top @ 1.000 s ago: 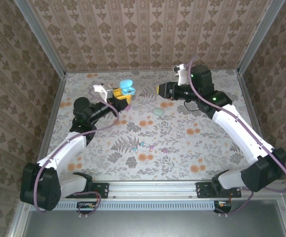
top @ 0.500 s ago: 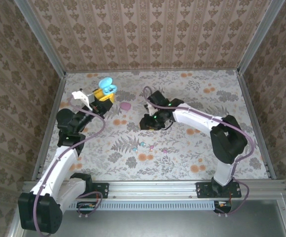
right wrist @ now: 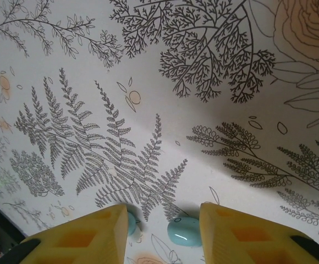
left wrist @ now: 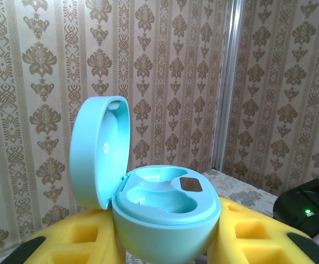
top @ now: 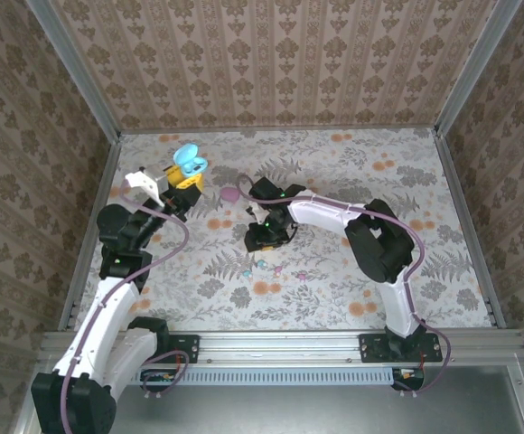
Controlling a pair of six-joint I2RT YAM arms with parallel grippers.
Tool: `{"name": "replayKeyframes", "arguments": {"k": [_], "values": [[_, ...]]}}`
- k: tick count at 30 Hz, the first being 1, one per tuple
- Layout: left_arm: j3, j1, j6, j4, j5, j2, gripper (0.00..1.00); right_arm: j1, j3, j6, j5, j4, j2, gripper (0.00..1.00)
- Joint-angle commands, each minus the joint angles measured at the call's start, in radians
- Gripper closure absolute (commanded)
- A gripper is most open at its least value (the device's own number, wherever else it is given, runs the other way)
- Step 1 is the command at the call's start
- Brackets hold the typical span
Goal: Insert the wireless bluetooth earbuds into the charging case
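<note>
My left gripper [left wrist: 168,250] is shut on the teal charging case [left wrist: 168,217], which it holds upright with its lid [left wrist: 96,154] swung open and both sockets empty. From above, that case [top: 189,164] hangs over the table's back left. My right gripper [right wrist: 162,234] stands open, pointing down at the table. One teal earbud [right wrist: 184,231] lies between its yellow fingers, close to the right fingertip [right wrist: 231,231]. A second teal earbud [right wrist: 131,223] peeks out from behind the left fingertip [right wrist: 88,234]. In the top view the right gripper [top: 261,242] hovers just above the teal buds [top: 261,263].
A pink egg-shaped case [top: 231,193] lies on the floral tabletop [top: 334,280] just behind the right gripper. Two pinkish buds [top: 278,268] lie right of the teal ones. Patterned walls close in the back and sides.
The right arm swung toward the front and slightly left and came down over the teal buds. The left arm drew the open case leftward.
</note>
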Motion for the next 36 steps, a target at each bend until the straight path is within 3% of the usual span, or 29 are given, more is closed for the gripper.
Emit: {"name": "replayKeyframes", "arguments": {"k": [1, 18, 36], "values": [[0.018, 0.007, 0.021, -0.009, -0.01, -0.017, 0.66, -0.002, 0.059, -0.077, -0.01, -0.078, 0.05, 0.59], [0.022, 0.007, 0.016, -0.016, -0.002, -0.006, 0.66, 0.011, -0.002, -0.143, -0.108, -0.12, 0.062, 0.61], [0.023, -0.001, 0.009, -0.014, -0.006, 0.004, 0.65, 0.022, -0.123, -0.091, -0.192, -0.025, -0.05, 0.64]]}}
